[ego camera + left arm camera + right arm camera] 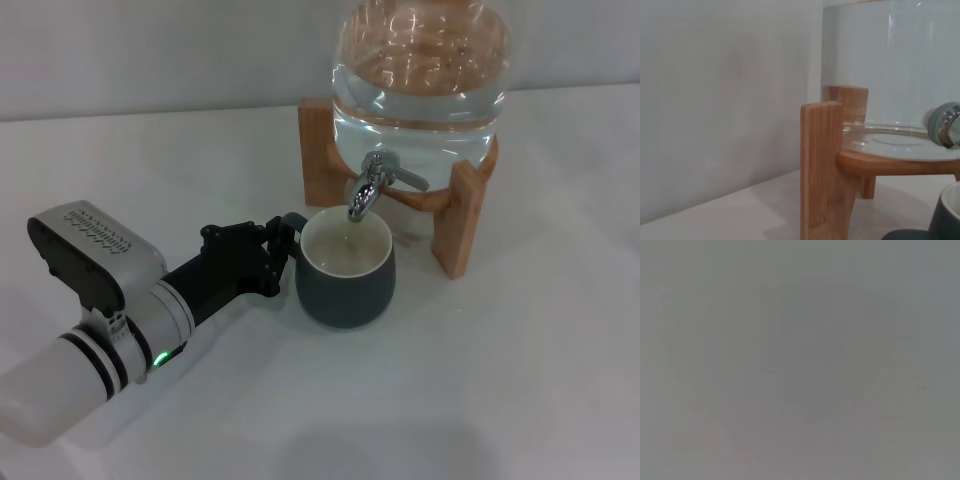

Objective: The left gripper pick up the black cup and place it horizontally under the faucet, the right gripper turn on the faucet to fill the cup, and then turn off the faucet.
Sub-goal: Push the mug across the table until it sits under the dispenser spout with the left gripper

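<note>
The black cup (345, 290) stands upright on the white table, its cream inside open right below the spout of the chrome faucet (372, 185). No stream of water shows at the spout. The faucet's flat lever points to the right. My left gripper (283, 245) reaches in from the left and is shut on the cup's small handle. In the left wrist view, the cup's rim (950, 215) and part of the faucet (946, 124) show at the edge. My right gripper is out of view, and the right wrist view shows only blank grey.
The clear glass water jar (420, 70) sits on a wooden stand (465, 220) behind the cup; the left wrist view shows the stand's near leg (822, 170) close by. A pale wall runs along the back.
</note>
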You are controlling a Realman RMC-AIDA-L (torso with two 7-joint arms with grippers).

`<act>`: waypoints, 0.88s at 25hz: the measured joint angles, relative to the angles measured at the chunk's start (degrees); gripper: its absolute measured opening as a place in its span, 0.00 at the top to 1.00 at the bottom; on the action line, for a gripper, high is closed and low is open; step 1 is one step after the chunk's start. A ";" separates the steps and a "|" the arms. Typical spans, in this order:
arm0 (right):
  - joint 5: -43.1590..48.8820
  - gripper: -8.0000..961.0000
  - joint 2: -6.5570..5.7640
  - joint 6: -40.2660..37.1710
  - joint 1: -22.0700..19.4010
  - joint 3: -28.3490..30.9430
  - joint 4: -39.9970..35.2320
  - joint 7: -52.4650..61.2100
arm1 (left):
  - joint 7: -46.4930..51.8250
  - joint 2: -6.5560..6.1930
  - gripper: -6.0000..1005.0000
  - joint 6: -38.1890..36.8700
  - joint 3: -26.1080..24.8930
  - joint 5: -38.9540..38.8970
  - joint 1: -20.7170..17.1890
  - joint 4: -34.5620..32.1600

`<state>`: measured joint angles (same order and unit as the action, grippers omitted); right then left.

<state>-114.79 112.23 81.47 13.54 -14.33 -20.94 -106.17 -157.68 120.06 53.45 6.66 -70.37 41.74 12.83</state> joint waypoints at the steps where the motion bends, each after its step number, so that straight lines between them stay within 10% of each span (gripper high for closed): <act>1: 0.00 0.12 0.00 0.00 0.02 0.00 0.00 0.00 | 0.00 0.00 0.90 0.00 0.00 0.00 0.00 0.00; 22: 0.00 0.12 0.02 -0.06 0.32 0.00 0.08 -0.40 | 0.07 -0.09 0.90 -0.78 -1.49 -0.26 1.23 -1.22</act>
<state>-114.79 112.25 81.42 13.86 -14.33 -20.86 -106.57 -157.61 119.97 52.67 5.18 -70.63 42.97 11.61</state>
